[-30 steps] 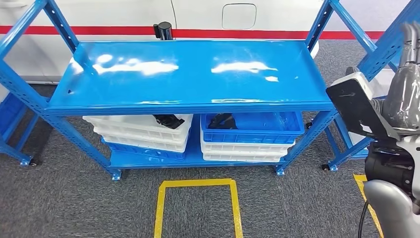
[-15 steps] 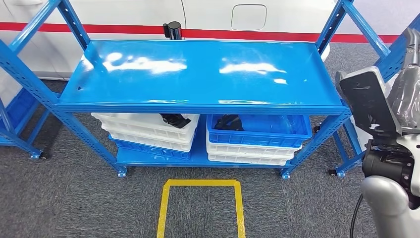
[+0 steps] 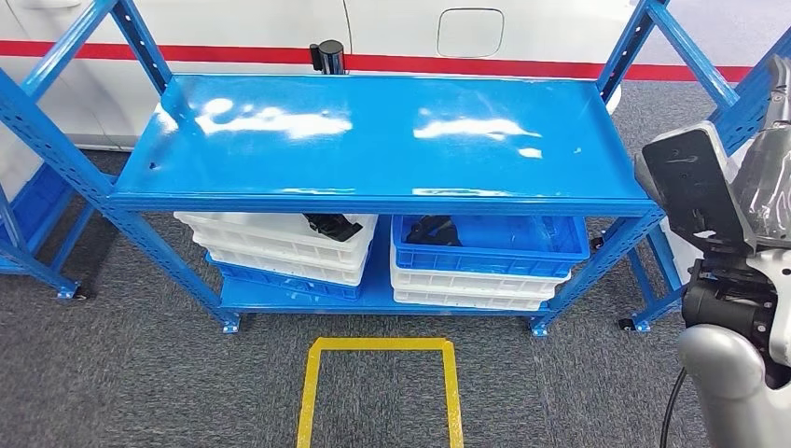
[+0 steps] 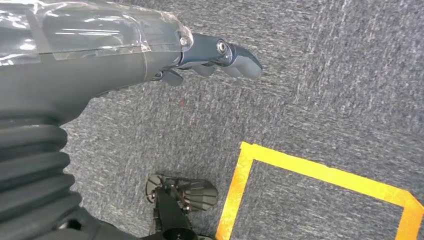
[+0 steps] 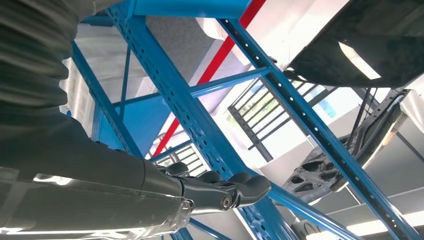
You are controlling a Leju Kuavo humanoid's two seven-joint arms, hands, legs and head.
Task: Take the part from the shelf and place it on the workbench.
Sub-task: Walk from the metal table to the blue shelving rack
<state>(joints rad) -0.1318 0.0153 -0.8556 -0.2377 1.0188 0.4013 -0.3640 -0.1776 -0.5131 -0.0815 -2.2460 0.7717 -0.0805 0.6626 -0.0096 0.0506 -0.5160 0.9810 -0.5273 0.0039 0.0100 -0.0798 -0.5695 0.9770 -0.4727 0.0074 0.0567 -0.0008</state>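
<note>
- Since the whole head view has slid sideways compared with a second ago and has barely altered over the last half second, the shift is attributed to the camera and not to the shelf (image 3: 373, 201); the robot is judged to have nearly settled squarely in front of it, behind the yellow floor marking (image 3: 378, 347).
- For the task, this is read as the end of the approach: no reach has begun and nothing has yet been taken.
- Two dark parts are seen on the lower level, under the top deck. One dark part (image 3: 328, 225) lies in the uppermost of the stacked white crates (image 3: 280, 247), and a second dark part (image 3: 429, 229) lies in the blue crate (image 3: 485, 254) just beside them.
- Both parts are black, irregular in outline and partly hidden by the deck's front edge; their exact shape cannot be told, nor which of them is meant.
- The right hand (image 5: 220, 192) is raised beside the shelf's upright, its fingers stretched out, lightly bent, with nothing held.
- The left hand (image 4: 125, 45) hangs over the grey carpet with nothing in it. Its thumb is extended, but its other fingers are largely hidden, so how far they are apart cannot be told.
</note>
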